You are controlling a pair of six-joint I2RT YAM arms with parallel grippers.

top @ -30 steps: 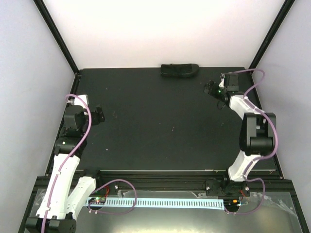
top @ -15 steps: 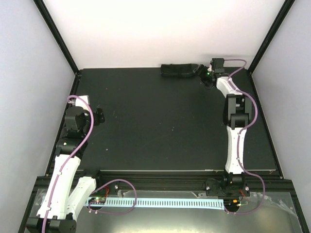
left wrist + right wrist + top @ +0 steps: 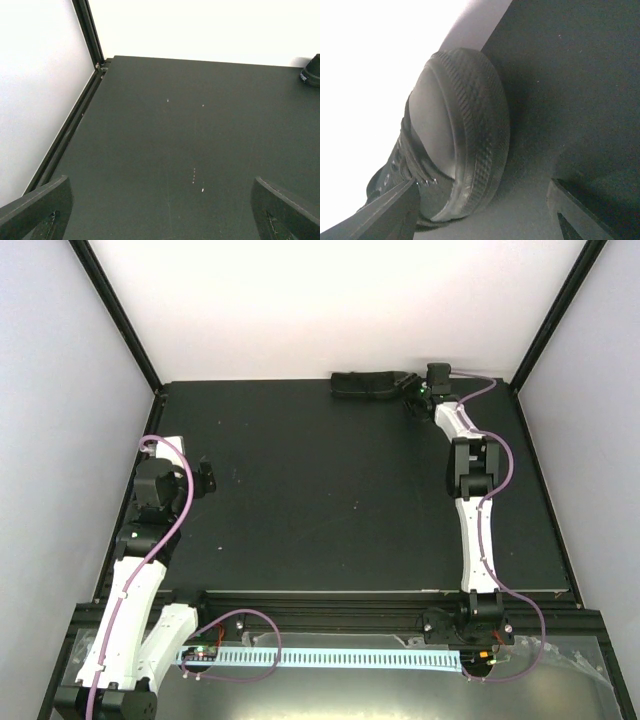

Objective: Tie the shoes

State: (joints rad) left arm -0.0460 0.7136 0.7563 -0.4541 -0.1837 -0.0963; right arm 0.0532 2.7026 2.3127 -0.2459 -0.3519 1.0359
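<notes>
1 shoe (image 3: 460, 130): black; toe cap smooth, matt with a dull sheen; the rubber-like band round it ribbed in a fine diamond pattern; laces (image 3: 407, 160) thin and cord-like (weave too blurred to tell).
Table (image 3: 190, 125): dark, matt, smooth, flecked with pale specks.
Walls (image 3: 330, 300): white, matt.
Frame posts (image 3: 89, 30): black, metal-looking.
Arm casings (image 3: 125, 590), 2 arms: white, glossy plastic; cables (image 3: 184, 495) in smooth purple sheathing.
Left gripper (image 3: 160, 212): fingers (image 3: 37, 207) dark, matt plastic.

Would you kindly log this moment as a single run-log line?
left gripper: open, over table | right gripper: open, at toe of shoe | shoe: far table edge, not gripped
</notes>
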